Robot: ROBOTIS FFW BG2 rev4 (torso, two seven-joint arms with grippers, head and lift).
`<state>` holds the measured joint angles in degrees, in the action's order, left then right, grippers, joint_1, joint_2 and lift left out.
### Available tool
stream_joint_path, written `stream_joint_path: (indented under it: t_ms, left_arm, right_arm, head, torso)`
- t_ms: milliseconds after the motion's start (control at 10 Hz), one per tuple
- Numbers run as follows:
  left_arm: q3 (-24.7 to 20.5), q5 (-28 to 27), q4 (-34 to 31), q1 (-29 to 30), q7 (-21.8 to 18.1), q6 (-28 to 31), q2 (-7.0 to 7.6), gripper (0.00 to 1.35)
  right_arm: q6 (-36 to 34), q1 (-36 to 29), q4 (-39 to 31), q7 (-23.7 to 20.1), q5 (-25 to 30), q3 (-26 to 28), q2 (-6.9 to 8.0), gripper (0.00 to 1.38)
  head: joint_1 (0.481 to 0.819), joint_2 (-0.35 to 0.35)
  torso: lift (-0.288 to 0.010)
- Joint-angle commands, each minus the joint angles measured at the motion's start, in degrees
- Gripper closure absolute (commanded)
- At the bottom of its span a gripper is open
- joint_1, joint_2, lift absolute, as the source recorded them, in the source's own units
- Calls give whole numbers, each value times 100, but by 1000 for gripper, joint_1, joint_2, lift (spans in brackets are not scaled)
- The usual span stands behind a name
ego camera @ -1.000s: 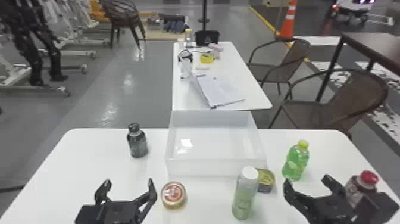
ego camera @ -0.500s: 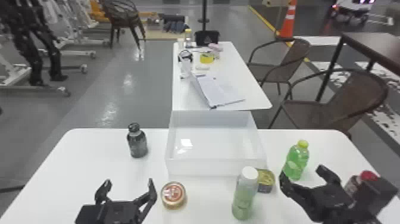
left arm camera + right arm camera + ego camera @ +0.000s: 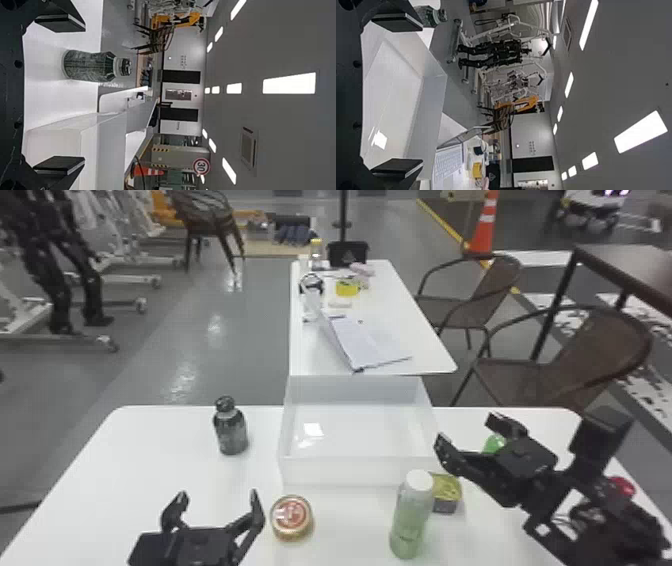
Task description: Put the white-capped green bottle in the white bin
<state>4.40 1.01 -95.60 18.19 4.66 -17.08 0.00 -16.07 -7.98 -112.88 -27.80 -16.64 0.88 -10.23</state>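
Green in body, the white-capped bottle (image 3: 411,517) is placed upright on the table (image 3: 150,470), near the white bin (image 3: 350,472) and outside it. A tin (image 3: 445,495) is partly hidden behind the bottle; whether the two are touching cannot be told. The right gripper (image 3: 470,437) is positioned by the bin's right side, fingers spread. Another green bottle (image 3: 494,443) is mostly covered by it — only the upper part is exposed. A red cap (image 3: 623,486) is partly masked by the right arm. The left gripper (image 3: 218,495), fingers also apart, is cut off below in the head view — beside a jar (image 3: 291,517).
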Motion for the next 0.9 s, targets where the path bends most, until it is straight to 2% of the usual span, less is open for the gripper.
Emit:
stream_joint_path:
  t_ms: [0, 100, 200, 800]
  left_arm:
    - [0, -4, 6, -9, 0, 3, -15, 125]
    - [17, 5, 24, -17, 0, -6, -15, 125]
    - [26, 5, 33, -26, 0, -6, -15, 125]
    - [70, 49, 112, -96, 0, -50, -9, 125]
  right_arm:
    - [-186, 350, 240, -200, -173, -369, -199, 98]
    - [-230, 526, 512, -385, -384, -536, -296, 98]
    - [-239, 578, 706, -455, -551, -624, -296, 98]
    - [-704, 587, 1136, -727, -718, -774, -313, 98]
  head:
    - [549, 0]
    - [549, 0]
    - [549, 0]
    - [549, 0]
  torso:
    - [-100]
    - [-100]
    - [-100]
    - [-100]
